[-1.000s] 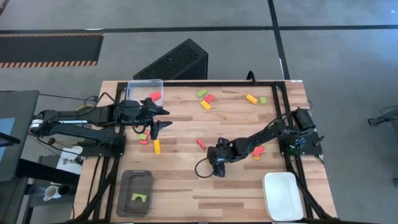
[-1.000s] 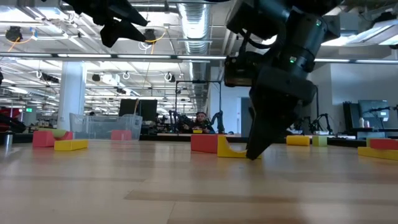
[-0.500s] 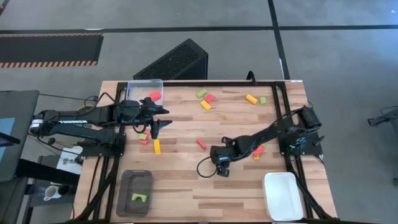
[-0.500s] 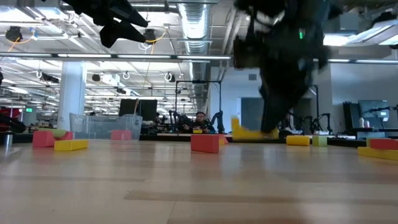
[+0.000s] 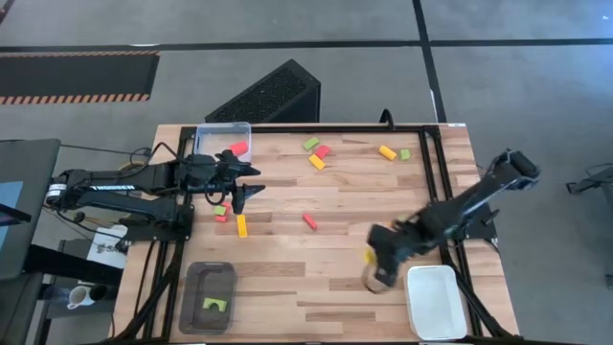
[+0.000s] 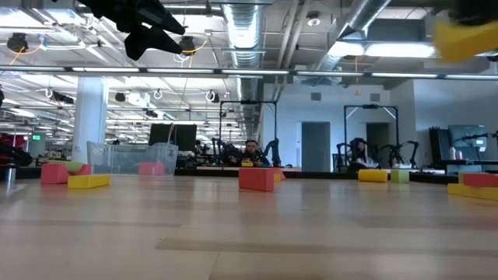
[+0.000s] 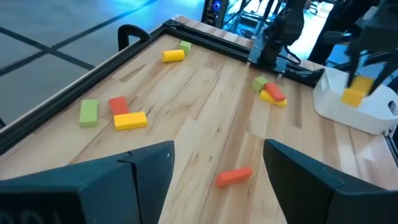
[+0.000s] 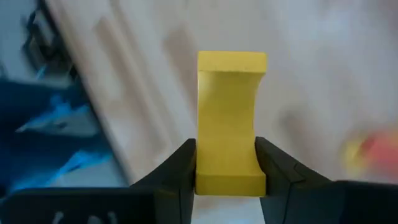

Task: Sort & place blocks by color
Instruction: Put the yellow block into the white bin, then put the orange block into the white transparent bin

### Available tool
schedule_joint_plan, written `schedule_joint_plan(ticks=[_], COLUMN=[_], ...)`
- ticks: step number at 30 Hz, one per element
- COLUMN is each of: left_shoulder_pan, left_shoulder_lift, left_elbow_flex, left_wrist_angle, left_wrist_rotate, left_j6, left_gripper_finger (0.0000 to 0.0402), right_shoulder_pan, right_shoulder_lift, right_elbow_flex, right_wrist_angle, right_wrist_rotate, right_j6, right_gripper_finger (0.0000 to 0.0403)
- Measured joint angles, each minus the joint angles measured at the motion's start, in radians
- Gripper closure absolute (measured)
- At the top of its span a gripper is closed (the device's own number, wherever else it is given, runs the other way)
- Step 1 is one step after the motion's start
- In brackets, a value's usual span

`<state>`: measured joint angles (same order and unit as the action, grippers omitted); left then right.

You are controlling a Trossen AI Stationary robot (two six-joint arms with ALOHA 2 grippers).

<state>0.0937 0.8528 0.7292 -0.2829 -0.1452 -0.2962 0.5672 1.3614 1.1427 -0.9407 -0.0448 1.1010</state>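
Right gripper [image 8: 227, 163] clamped on a yellow arch block [image 8: 230, 121], fingers pressed on both its sides, arch cutout facing sideways; in the high view the right gripper [image 5: 375, 271] is raised over the table's near right part, just beside the white tray [image 5: 436, 303], block visible as a yellow bit at its tip. In the left wrist view the same block [image 7: 354, 94] hangs in front of the white tray [image 7: 354, 115]. Low view catches it only as a yellow blur [image 6: 465, 39] at upper right. Left gripper [image 5: 247, 195] hovers over the left part of the table near the clear tray [image 5: 222, 138], fingers [image 7: 149, 163] apart, nothing between them. Clear tray holds a red block [image 5: 238, 148]. Dark grey tray [image 5: 209, 297] at near left holds a light green arch [image 5: 215, 305]. Loose on the wood: yellow bar [image 5: 241, 226], small green and red pieces [image 5: 220, 213] beside it, red bar [image 5: 309, 220] near the middle, green, red and yellow cluster [image 5: 316, 153] toward the far edge, yellow bar [image 5: 387, 151] with a green cube [image 5: 405, 153] just beside it far right. Another green, red and yellow cluster [image 7: 268, 91] lies near the right arm's base, seen from the left wrist.
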Motion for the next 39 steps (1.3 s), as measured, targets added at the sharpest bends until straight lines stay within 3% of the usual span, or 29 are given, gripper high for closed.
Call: schedule_joint_plan(ticks=[7,18,28,34,39], left_shoulder_pan=[0.011,0.069,0.081,0.08,0.08], left_shoulder_lift=[0.0,0.0,0.0,0.0,0.0], left_elbow_flex=[0.0,0.0,0.0,0.0,0.0], left_wrist_angle=[-0.006,-0.004,0.05,0.069,0.068], left_wrist_rotate=[-0.001,-0.001,0.002,-0.002,-0.007], left_j6=[0.011,-0.005,-0.061,-0.096,-0.133], left_gripper_finger=[0.0171,0.0171,0.0171,0.0171,0.0171], right_shoulder_pan=[0.231,0.487,0.516,0.517,0.516], right_shoulder_lift=[-0.005,0.109,0.164,0.15,0.081], right_elbow_flex=[0.0,0.0,-0.001,-0.001,-0.001], right_wrist_angle=[-0.017,-0.092,-0.143,-0.185,-0.212], right_wrist_rotate=[-0.102,-0.114,-0.114,-0.186,-0.09], right_j6=[0.408,0.804,0.769,0.752,0.72], right_gripper_finger=[0.026,0.0265,0.0206,0.017,0.0159])
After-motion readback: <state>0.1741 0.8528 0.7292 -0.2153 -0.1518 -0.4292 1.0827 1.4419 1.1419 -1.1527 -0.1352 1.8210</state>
